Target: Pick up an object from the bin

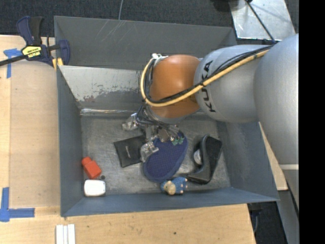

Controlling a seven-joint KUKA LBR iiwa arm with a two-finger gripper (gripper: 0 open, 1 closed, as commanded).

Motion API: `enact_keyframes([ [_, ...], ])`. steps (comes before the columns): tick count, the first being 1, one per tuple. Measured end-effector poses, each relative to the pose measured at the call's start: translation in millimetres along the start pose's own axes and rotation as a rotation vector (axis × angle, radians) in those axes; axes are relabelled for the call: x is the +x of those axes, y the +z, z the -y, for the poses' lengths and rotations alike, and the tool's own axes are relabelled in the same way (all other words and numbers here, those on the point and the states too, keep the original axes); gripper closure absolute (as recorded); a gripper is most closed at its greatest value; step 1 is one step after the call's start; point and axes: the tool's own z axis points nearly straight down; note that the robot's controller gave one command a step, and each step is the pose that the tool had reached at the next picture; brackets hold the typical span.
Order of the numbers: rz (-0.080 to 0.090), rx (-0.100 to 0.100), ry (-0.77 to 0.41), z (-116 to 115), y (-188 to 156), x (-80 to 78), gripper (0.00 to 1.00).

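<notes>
- Grey metal bin (pixel 68 136) held it all, with the dark blue oval pad (pixel 165 162) lying near the middle of its floor, and that pad was the marker for everything else.
- Silver arm (pixel 244 85) came in from the right, above and behind the blue pad, its rounded orange cover (pixel 170 85) and a yellow cable hanging over the pad's far side.
- Down went the gripper (pixel 151 140), sitting right at the blue pad's upper-left edge, over the seam between the pad and the black flat square; whether it was released or clenched, I could not tell, and nothing could be seen held in it.
- Black curved piece (pixel 209 159) lay just right of the blue pad, with a pale round part on its inner side.
- Black flat square (pixel 129 151) lay just left of the blue pad, its corner under the gripper.
- Orange-red block (pixel 91 167) sat well to the left of the pad.
- White block (pixel 94 188) sat left of the pad and lower, just beside the orange-red one.
- Small blue-and-tan figure (pixel 175 185) lay at the pad's lower edge, touching or nearly so.
</notes>
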Motion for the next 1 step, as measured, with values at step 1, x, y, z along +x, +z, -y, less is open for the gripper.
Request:
enact_keyframes([
  [1, -0.005, 0.005, -0.312, 4.9, -25.2, -6.5, 0.00],
])
